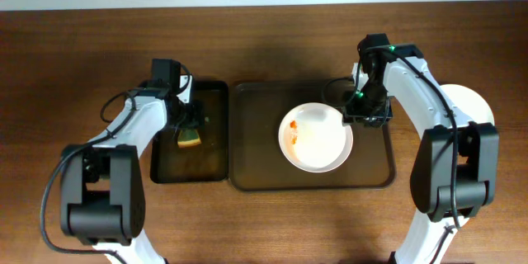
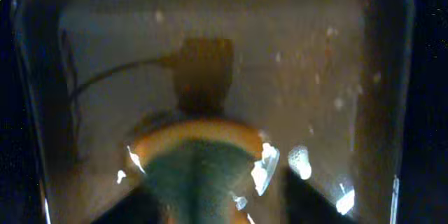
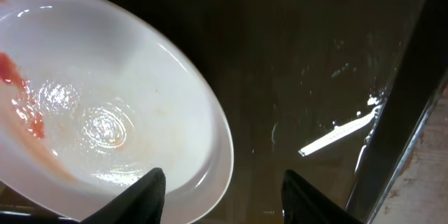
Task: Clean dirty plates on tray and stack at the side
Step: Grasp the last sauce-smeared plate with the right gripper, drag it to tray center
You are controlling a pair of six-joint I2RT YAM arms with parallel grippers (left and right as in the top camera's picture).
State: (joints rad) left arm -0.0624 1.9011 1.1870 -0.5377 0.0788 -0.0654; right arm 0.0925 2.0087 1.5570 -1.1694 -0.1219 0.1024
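Observation:
One white plate (image 1: pixel 316 138) with an orange-red smear on its left side lies on the brown tray (image 1: pixel 256 165). My right gripper (image 1: pixel 367 114) is open at the plate's right rim. In the right wrist view its fingers (image 3: pixel 227 199) straddle the rim of the plate (image 3: pixel 105 112) above the tray floor (image 3: pixel 315 77). Another white plate (image 1: pixel 472 103) lies on the table at the right, partly hidden by the right arm. My left gripper (image 1: pixel 188 128) is closing on a yellow-and-green sponge (image 1: pixel 190 139) over the black tray. The sponge (image 2: pixel 199 175) does not fill the space between the fingers.
The smaller black tray (image 1: pixel 216 161) stands left of the brown tray, and its wet floor (image 2: pixel 294 77) shows in the left wrist view. Bare wooden table (image 1: pixel 49 66) surrounds both trays.

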